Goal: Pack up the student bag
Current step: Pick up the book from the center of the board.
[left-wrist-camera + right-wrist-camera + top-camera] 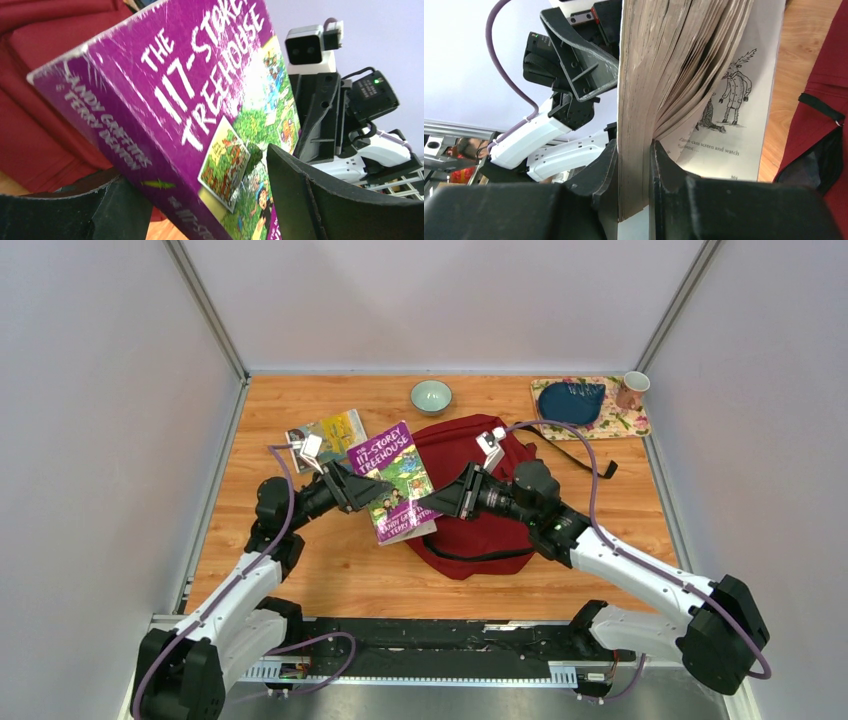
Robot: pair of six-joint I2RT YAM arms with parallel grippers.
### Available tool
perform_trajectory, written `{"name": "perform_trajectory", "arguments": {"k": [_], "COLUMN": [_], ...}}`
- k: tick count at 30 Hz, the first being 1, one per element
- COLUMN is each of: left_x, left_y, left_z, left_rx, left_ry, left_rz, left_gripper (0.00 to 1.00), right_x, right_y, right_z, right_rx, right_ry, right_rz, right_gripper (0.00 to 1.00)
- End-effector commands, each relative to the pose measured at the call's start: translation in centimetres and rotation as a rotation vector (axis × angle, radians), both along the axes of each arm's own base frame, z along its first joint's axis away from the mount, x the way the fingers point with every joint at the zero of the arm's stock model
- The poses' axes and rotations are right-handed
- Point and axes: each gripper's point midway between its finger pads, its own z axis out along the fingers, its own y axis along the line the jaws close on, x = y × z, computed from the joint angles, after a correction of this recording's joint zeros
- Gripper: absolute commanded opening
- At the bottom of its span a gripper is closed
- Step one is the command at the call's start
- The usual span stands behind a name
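over bag, right hand grips book

Between left hand and right hand, a book overlaps the student bag.

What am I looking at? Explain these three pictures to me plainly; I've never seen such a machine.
These are two white-and-black robot arms bolted to a wooden table. The overhead picture comes from a fixed camera above; the other two from a camera on each wrist. The left gripper and the right gripper both pinch a purple paperback book, the right one clamping some pages, partly over a large dark red fabric backpack. Also on the table: a second colourful book, a pale green bowl, and a floral mat with a dark blue pouch and a cup.
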Motion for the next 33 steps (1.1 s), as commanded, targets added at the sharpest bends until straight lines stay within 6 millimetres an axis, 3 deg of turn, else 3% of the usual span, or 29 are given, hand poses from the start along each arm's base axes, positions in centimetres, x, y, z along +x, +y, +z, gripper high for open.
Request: {"name": "perform_trajectory", "arguments": {"k": [1,5,8,10,11,13,14,17,18,21,23,26,30,31,33], "left_x": [0.1,0.2,0.2,0.2,0.1,0.0,0.0,0.1,0.3,0.8,1.0,1.5,2.3,2.0,2.0], "left_y": [-0.2,-0.2,-0.2,-0.3,-0.3,-0.2,-0.2,0.2,0.5,1.3,1.9,2.8,3.9,4.0,4.2], "left_z": [4.2,4.7,4.8,4.8,4.7,4.7,4.3,4.4,4.4,4.5,4.6,4.9,5.1,6.5,6.0], "left_rx": [-0.062,-0.059,-0.064,-0.062,-0.061,-0.054,-0.045,-0.026,-0.02,0.011,0.025,0.007,-0.084,-0.157,-0.223], "left_ry": [-0.167,-0.184,-0.187,-0.188,-0.183,-0.19,-0.176,-0.186,-0.187,-0.209,-0.223,-0.224,-0.178,-0.198,-0.171], "left_rz": [-0.005,0.003,-0.001,-0.007,-0.009,-0.007,-0.007,0.028,0.052,0.123,0.166,0.244,0.334,0.331,0.34], "left_gripper": [0.83,0.75,0.58,0.38,0.22,0.07,0.0,0.0,0.0,0.0,0.0,0.0,0.0,0.0,0.0], "right_x": [-1.6,-2.5,-2.9,-2.8,-2.6,-1.8,-1.5,0.0,0.4,1.5,1.7,1.1,-0.2,-0.8,-0.9], "right_y": [-0.1,0.4,0.7,0.8,0.9,0.8,0.5,-0.8,-1.3,-3.5,-4.9,-5.3,-3.8,-3.2,-2.2], "right_z": [4.7,4.5,4.0,3.5,3.0,2.2,0.7,-0.4,-0.8,-2.3,-3.1,-3.2,-3.5,-3.5,-3.8], "right_rx": [0.148,0.152,0.142,0.123,0.106,0.05,-0.011,-0.09,-0.111,-0.182,-0.203,-0.17,-0.086,-0.063,-0.012], "right_ry": [-0.133,-0.135,-0.131,-0.127,-0.118,-0.11,-0.065,-0.052,-0.041,-0.014,0.006,0.01,0.061,0.079,0.108], "right_rz": [0.072,0.141,0.187,0.189,0.18,0.143,0.12,0.007,-0.031,-0.163,-0.23,-0.231,-0.133,-0.091,-0.063], "right_gripper": [0.0,0.0,0.0,0.0,0.0,0.0,0.01,0.35,0.58,0.78,0.79,0.8,0.8,0.8,0.8]}}
